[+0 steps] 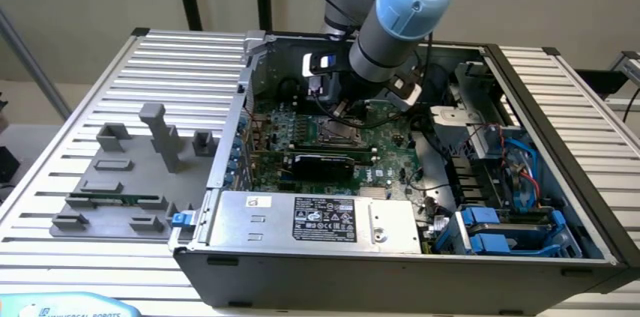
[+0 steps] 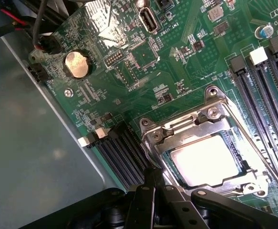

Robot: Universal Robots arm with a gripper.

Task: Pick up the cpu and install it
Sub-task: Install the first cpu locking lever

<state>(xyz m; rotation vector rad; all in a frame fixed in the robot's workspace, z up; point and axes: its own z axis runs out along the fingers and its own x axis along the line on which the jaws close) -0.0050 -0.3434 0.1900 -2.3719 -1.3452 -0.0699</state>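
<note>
The cpu (image 2: 206, 160) sits in the motherboard's socket frame (image 2: 210, 119), just beyond the gripper (image 2: 150, 179), whose fingers are pressed together and hold nothing. Its top is a pale, glaring square inside the metal frame. Dark memory slots (image 2: 122, 152) flank the socket; a coin cell (image 2: 76, 64) lies farther off.
</note>
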